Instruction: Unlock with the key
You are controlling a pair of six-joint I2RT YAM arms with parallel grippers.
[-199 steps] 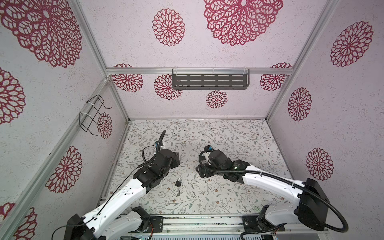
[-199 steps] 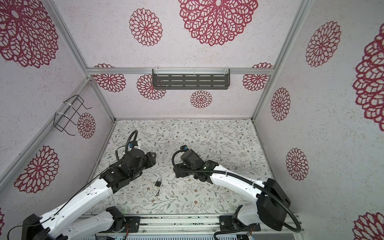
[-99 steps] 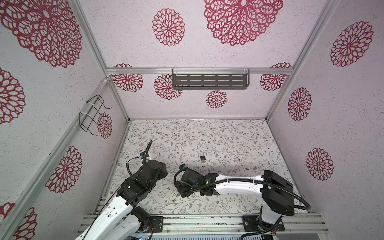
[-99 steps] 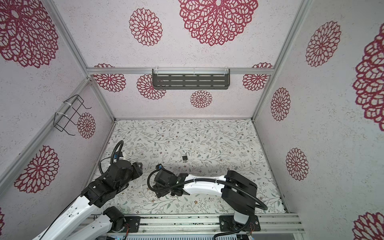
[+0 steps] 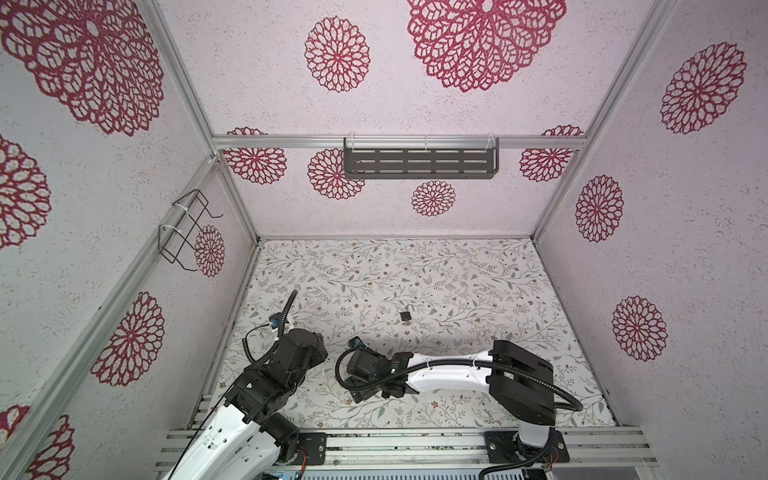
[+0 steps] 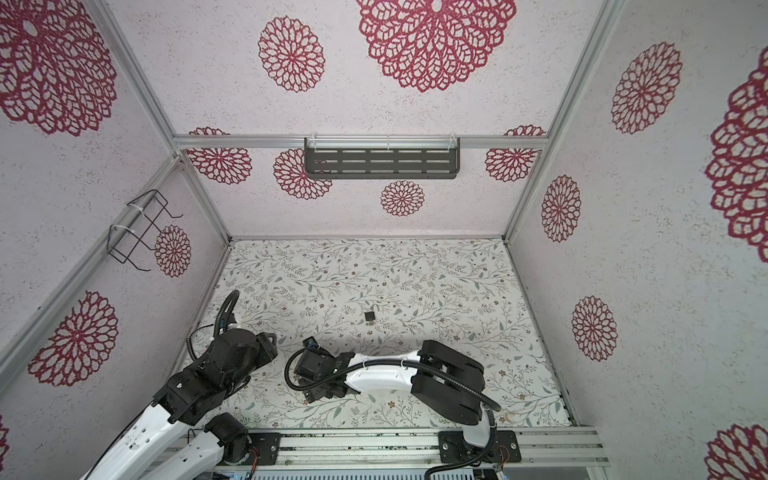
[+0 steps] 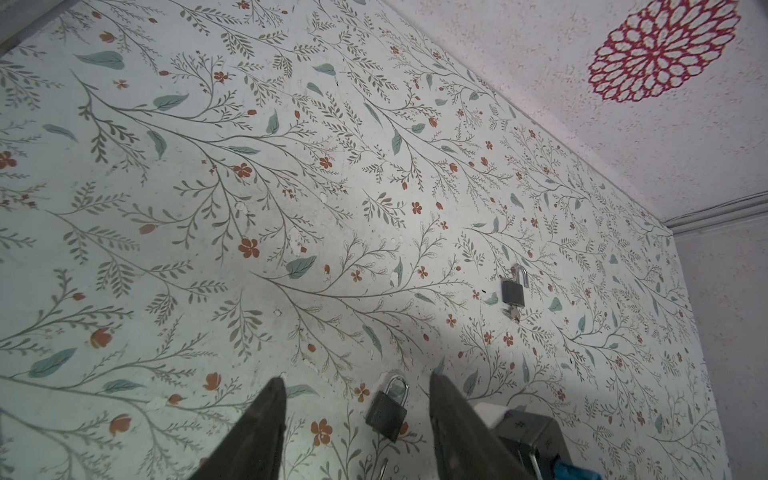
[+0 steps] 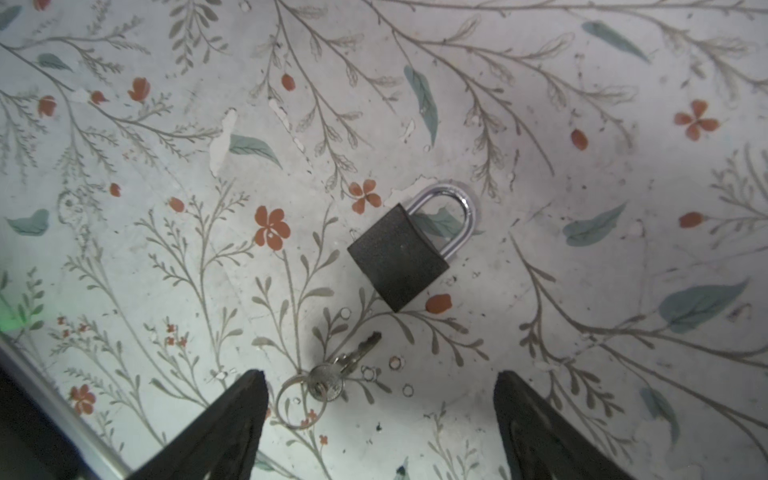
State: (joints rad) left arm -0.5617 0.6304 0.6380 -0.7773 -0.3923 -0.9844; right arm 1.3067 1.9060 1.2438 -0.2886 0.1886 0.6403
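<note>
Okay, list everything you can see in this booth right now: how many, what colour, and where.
Near padlock: 1, dark grey with silver shackle, on the table by both hands.
Far padlock: 1, dark grey, mid-table.
Keys: one ring, silver, just short of the near padlock.
Table: 1, floral print, underneath.
Shelf: 1, dark grey, back wall.
Wire rack: 1, black, left wall.
Left hand: 1, black, open, empty.
Right hand: 1, black, open, by the keys.

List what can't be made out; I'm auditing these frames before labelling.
Near padlock and keys: hidden beneath the right arm in both top views.
Far padlock: too small in both top views to read its shackle.
Left gripper: fingers cut off at left wrist view's bottom edge.
</note>
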